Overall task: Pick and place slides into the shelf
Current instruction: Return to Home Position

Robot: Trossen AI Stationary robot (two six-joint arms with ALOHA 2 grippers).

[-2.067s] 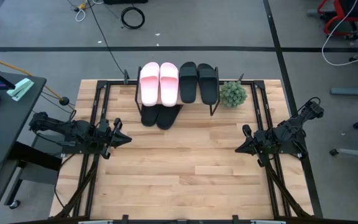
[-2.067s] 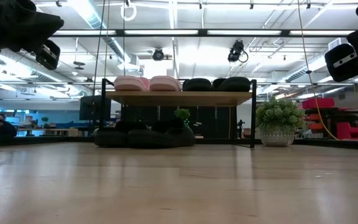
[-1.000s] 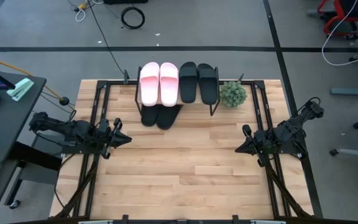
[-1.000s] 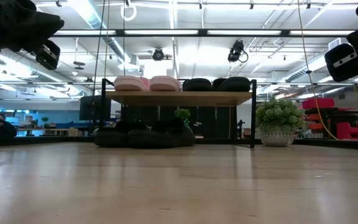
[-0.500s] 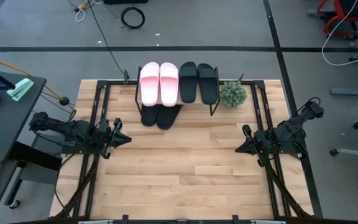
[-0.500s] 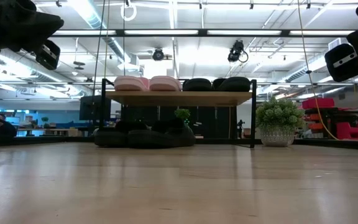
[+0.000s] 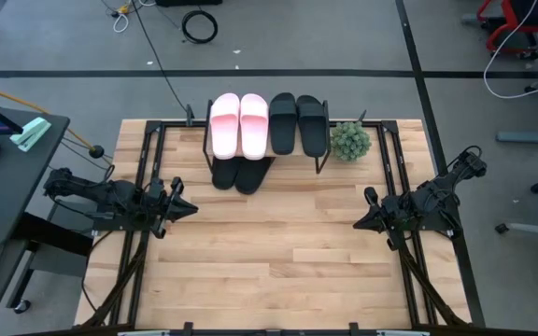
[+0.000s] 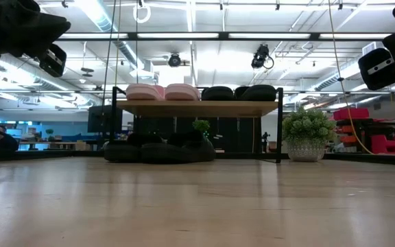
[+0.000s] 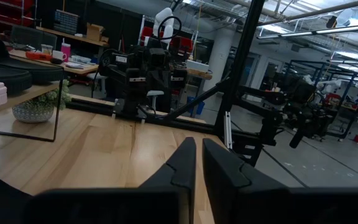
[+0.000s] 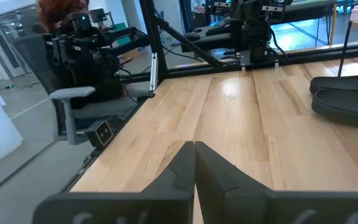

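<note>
The shelf (image 7: 267,147) stands at the table's far edge. On its top board rest two pale pink slides (image 7: 239,123) and, to their right, two black slides (image 7: 299,123), soles down. Two more black slides (image 7: 241,174) lie on the table under the shelf's left half, their ends sticking out toward the near side (image 8: 160,151). My left gripper (image 7: 187,209) hovers at the table's left edge, shut and holding nothing (image 9: 199,144). My right gripper (image 7: 359,222) hovers at the right edge, also shut and holding nothing (image 10: 194,146). Both point level toward the table's middle.
A small potted plant (image 7: 349,142) stands right of the shelf. Black frame rails (image 7: 148,168) run along both sides of the table. The wooden table top (image 7: 278,252) between the arms and toward the near edge is bare. A desk (image 7: 7,159) stands beyond the left edge.
</note>
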